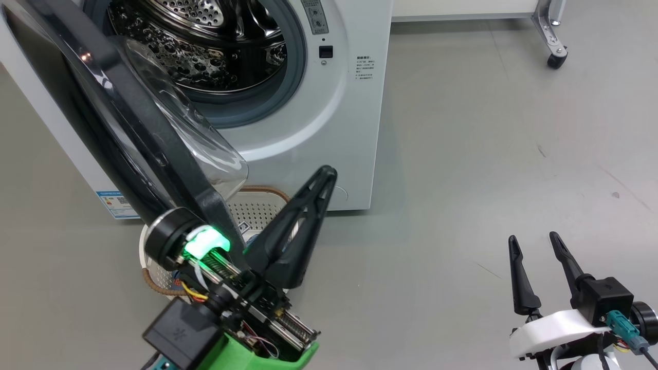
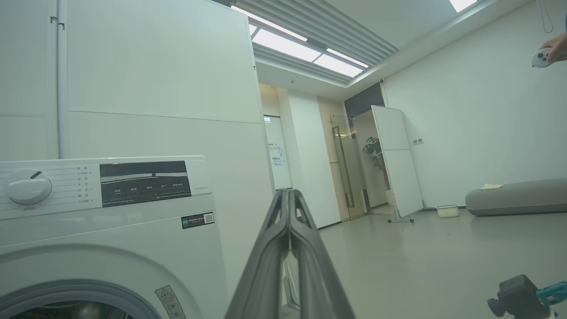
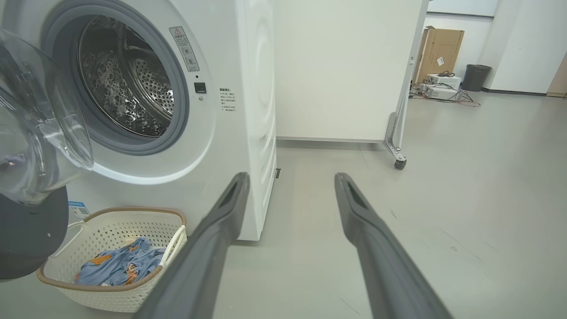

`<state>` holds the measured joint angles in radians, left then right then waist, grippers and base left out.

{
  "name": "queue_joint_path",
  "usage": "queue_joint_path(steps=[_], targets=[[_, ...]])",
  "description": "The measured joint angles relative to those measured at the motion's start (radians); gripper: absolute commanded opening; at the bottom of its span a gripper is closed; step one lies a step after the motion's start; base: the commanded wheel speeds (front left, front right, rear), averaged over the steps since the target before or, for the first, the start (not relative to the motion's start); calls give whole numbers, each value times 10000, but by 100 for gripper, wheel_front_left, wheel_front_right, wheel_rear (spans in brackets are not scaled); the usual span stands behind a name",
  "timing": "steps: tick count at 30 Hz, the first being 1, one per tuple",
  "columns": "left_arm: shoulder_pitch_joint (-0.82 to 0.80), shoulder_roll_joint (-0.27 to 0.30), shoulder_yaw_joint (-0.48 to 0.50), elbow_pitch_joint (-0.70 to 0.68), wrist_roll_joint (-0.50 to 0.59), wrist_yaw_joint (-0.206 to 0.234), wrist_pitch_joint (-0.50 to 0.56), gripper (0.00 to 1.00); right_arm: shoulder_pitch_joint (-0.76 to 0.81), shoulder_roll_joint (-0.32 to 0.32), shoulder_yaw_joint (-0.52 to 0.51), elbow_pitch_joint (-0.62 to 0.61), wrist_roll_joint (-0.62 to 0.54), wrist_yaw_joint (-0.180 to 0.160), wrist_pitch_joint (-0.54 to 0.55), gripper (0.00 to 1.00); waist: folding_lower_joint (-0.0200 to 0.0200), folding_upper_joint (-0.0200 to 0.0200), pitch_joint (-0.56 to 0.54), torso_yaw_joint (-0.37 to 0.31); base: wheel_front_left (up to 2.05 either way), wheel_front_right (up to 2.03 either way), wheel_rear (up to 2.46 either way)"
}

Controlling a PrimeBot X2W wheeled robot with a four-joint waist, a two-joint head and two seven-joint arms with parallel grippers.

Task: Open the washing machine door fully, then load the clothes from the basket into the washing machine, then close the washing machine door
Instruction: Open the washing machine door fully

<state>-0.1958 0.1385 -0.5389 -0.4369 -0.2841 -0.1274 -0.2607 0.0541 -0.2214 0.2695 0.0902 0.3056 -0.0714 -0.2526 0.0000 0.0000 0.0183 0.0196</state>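
Note:
The washing machine [image 1: 329,123] stands at the top of the head view, its steel drum [image 3: 128,88] bare inside. The washing machine door [image 1: 133,118] is swung out to the left, its glass bowl [image 3: 35,133] facing the opening. The basket [image 3: 102,299] sits on the floor below the door and holds the light-blue clothes [image 3: 119,266]. My left gripper [image 1: 325,180] is shut on nothing and raised over the basket [image 1: 267,189], its tip near the machine's lower front. My right gripper [image 1: 534,241] stands open and empty, well to the right.
A white wheeled partition [image 3: 345,66] stands right of the machine, its caster [image 1: 556,56] on the grey floor. A cardboard box [image 3: 438,48] and a bin [image 3: 476,76] sit far back. A person's hand with a controller [image 2: 549,55] shows in the left wrist view.

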Motion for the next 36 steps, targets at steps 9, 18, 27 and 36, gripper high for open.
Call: queue_joint_path(steps=[9,18,27,36], targets=[[383,81,-1333,980,-238,0,44,0,-4,17,-21,0,-2,94,0,100,0,0,216,-95,0,0,0],[537,153,-1630,2347,-443,0,54,0,-46,0,-42,0,-44,257,0,100,0,0,691,-238,0,0,0],[617,174,-1068,3764,-594,0,54,0,-71,-4,-284,-21,-46,261,0,100,0,0,1105,-250,0,0,0],[680,140,-408,4665,-777,136,44,0,-186,2,-391,-33,-46,267,0,100,0,0,1352,-62,0,0,0]])
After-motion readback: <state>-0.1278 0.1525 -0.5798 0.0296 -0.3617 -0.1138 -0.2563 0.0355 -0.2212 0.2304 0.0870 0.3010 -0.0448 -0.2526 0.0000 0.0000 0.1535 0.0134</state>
